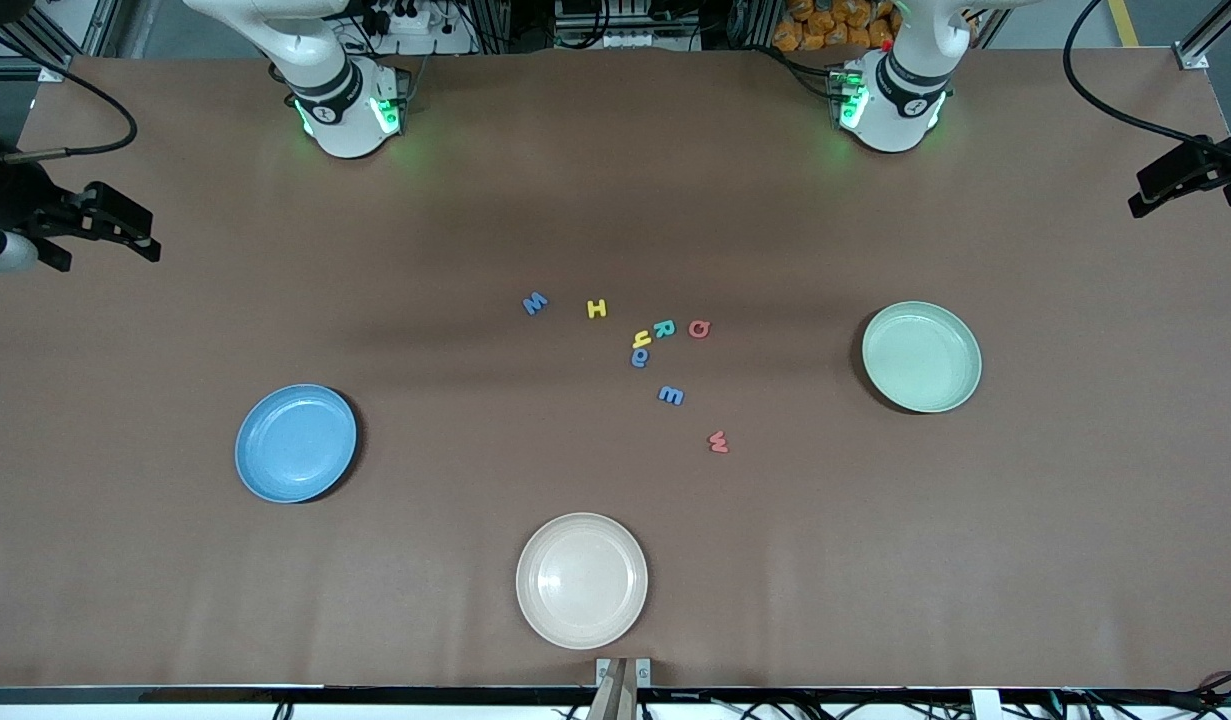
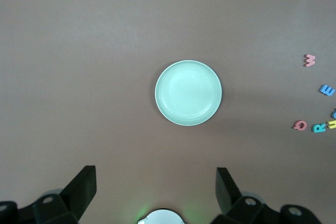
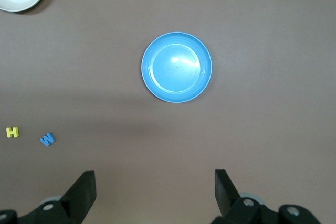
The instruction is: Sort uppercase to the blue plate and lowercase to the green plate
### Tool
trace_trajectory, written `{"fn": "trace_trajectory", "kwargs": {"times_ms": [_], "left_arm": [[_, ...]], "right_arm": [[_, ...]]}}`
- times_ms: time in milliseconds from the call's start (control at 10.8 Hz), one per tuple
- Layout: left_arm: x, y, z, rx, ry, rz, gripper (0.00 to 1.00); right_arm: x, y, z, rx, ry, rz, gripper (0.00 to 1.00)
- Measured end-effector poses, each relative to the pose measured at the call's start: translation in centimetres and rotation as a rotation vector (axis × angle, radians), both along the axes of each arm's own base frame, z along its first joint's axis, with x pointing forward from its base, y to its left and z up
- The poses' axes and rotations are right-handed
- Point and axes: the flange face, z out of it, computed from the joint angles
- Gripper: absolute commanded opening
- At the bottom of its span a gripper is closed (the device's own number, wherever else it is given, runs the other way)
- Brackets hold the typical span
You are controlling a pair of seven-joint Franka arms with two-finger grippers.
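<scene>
The letters lie scattered mid-desk between the blue plate (image 1: 296,443) and the green plate (image 1: 921,357), both empty; I'd start with the M (image 1: 535,303), an outlier on the blue plate's side, coming straight down over it. My right gripper (image 3: 155,195) hangs spread wide above the blue plate, my left gripper (image 2: 156,192) likewise above the green. A yellow letter (image 1: 642,339) and a blue letter (image 1: 640,357) nearly touch, so their shapes are hard to read.

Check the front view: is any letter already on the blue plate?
No, the blue plate holds nothing, and all the letters lie on the table.
</scene>
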Motion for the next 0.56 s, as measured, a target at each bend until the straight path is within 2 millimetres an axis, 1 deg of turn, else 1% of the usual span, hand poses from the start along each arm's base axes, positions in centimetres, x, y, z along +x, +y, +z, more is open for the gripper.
{"fn": "trace_trajectory", "kwargs": {"times_ms": [372,558], "left_arm": [[-0.01,0.06,-0.37,-0.004,0.017,0.002,1.0],[0.03,0.04,-0.46,-0.006,0.02,0.002,1.0]], "right_arm": [[0.01,-0.95,0.02,0.001,-0.001,-0.018,1.0],[0.01,-0.97,0.02,0.001,-0.001,-0.019,1.0]]}}
